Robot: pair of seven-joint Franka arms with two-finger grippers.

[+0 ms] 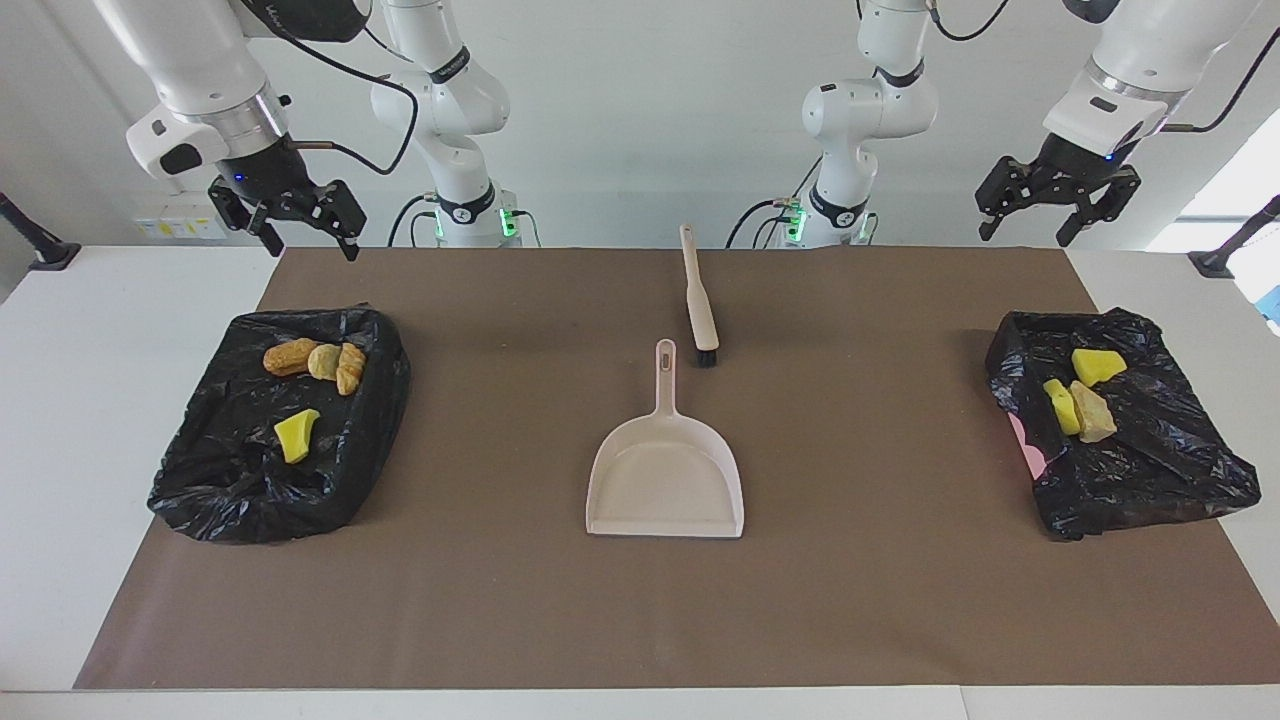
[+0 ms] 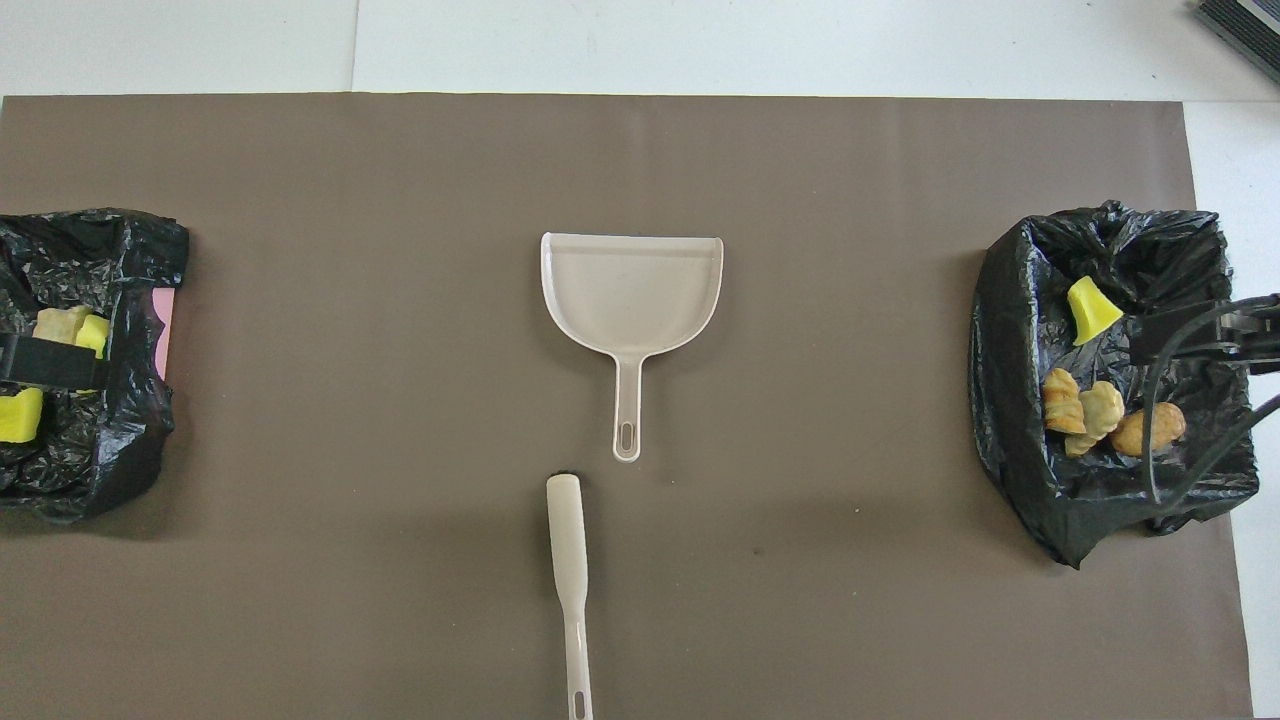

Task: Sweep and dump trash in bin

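Both grippers hang open and empty, the right gripper [image 1: 297, 217] at ten o'clock, the left gripper [image 1: 1050, 202] at two; the trash [image 1: 315, 362] apparently lies in bag-lined bins [image 1: 250, 480] (seven lumps, split between the table's ends). The dustpan [image 1: 665, 480] and brush [image 1: 697, 300] sit mid-table; a careless reach could snag the loose liner and spill it.

Pretty sure I'm in a robotics lab: bare white walls, brown mat [image 1: 850, 600] taped over my white table [image 1: 100, 450].
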